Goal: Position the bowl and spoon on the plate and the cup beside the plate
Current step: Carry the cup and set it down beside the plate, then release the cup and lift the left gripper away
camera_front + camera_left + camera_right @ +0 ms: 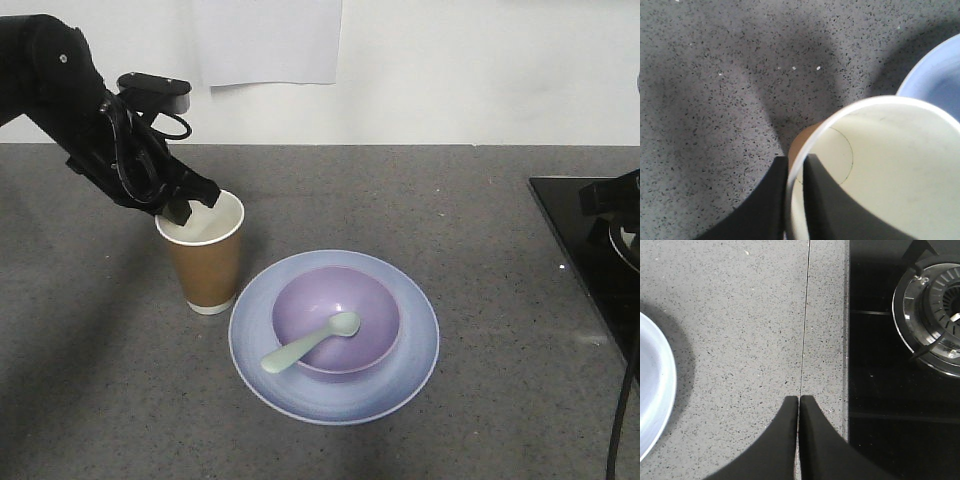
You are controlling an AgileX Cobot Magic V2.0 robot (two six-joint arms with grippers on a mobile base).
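Progress, largest item first:

- Grey speckled counter (480,200): work surface for everything.
- Plate (400,375): flat on counter, centre of front view. Placement looks done.
- Bowl (375,300): upright in middle of plate. Done.
- Cup (205,260): upright on counter just left of plate, base very near plate rim, possibly touching; cannot tell. In position beside plate, so placement judged essentially complete.
- Spoon (310,343): lying in bowl, scoop inside, handle over near-left rim of bowl and pointing out above plate. Done.
- Left gripper (190,205): clamped on cup rim at far-left side, one finger inside, one outside.
- Right gripper (798,430): fingers together, nothing between, hanging over bare counter.

Remaining, as judged: release cup, withdraw left arm without tipping it. Nothing else outstanding.

View differences:

- Front view only: whole arrangement, bowl and spoon, cup upright on base.
- Left wrist view only: thin white rim pinched between the two dark fingers (820,200), empty white interior of cup, sliver of plate at upper right. No bowl, no spoon.
- Right wrist view only: counter seam running up from fingertips, black hob (875,390) with gas burner (935,310) at right, plate edge at far left. Hob just an edge in front view
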